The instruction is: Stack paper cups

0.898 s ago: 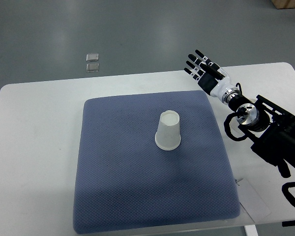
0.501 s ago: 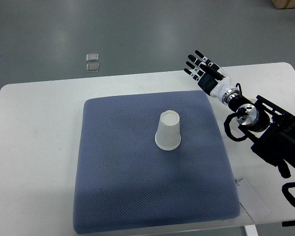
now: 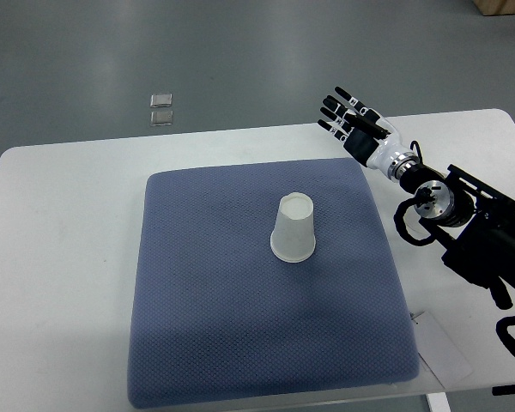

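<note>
From my remote seat I looked steeply down on a white rounded-corner table (image 3: pixel 69 257) w/ a large dark blue quilted fabric mat (image 3: pixel 240 343) lying square across its middle. One white paper cup (image 3: pixel 293 229) stood upside down near the mat's centre, narrow base up, wide rim flat on the fabric. I couldn't tell from above whether it was a single cup or several nested together. Nothing touched it.

The robot's right hand (image 3: pixel 354 129), black and white w/ jointed fingers (image 3: pixel 330 112), reached in from the picture's right side on a black arm (image 3: pixel 481 245) w/ cables. The hand hovered over the table's far edge, just beyond the mat's far right corner, well apart from the cup. Its fingers were stretched out and fanned, pointing away toward the far left, grasping nothing. Palm side seemed to face up, approx., though the angle made that hard to judge.

I saw no left arm anywhere along the left edge.

Beyond the table lay grey floor (image 3: pixel 240 51), and on it sat two small square clear-looking tiles (image 3: pixel 161 108), one just behind the other, past the table's far edge. A white paper sheet (image 3: pixel 442 348) lay at the table's near right corner, partly tucked under the mat's edge.
</note>
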Controlling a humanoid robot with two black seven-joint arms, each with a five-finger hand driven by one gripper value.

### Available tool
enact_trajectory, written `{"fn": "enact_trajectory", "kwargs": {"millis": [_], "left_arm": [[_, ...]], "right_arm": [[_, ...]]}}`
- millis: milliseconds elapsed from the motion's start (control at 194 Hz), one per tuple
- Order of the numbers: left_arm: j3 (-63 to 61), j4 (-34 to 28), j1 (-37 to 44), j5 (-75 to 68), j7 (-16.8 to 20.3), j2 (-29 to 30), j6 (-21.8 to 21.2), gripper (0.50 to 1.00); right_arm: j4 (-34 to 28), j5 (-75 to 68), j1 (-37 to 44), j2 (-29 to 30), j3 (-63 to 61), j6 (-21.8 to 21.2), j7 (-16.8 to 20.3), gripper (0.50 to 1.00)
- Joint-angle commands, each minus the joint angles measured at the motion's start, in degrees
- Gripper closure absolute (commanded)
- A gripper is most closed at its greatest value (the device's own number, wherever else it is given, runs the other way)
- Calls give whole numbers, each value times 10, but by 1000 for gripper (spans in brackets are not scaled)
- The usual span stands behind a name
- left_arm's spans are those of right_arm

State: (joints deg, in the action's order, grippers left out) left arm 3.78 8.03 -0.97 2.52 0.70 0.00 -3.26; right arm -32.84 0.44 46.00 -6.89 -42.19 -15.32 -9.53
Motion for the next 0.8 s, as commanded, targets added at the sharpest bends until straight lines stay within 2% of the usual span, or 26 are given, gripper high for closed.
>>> {"fn": "enact_trajectory", "kwargs": {"millis": [0, 129, 325, 516, 795], "left_arm": [[0, 1, 0, -1, 0, 0, 0, 500], [0, 1, 0, -1, 0, 0, 0, 500], [0, 0, 0, 0, 0, 0, 0, 500], [-1, 1, 0, 0, 0, 0, 0, 500], [-1, 1, 0, 0, 0, 0, 0, 500]], "right_arm": [[-6, 48, 8, -10, 0, -6, 3, 574], [-28, 122, 31, -41, 21, -7, 5, 574], [-66, 203, 95, -128, 134, -6, 9, 574], [-86, 211, 153, -175, 249, -9, 11, 574], [-122, 323, 246, -225, 464, -7, 18, 574]]}}
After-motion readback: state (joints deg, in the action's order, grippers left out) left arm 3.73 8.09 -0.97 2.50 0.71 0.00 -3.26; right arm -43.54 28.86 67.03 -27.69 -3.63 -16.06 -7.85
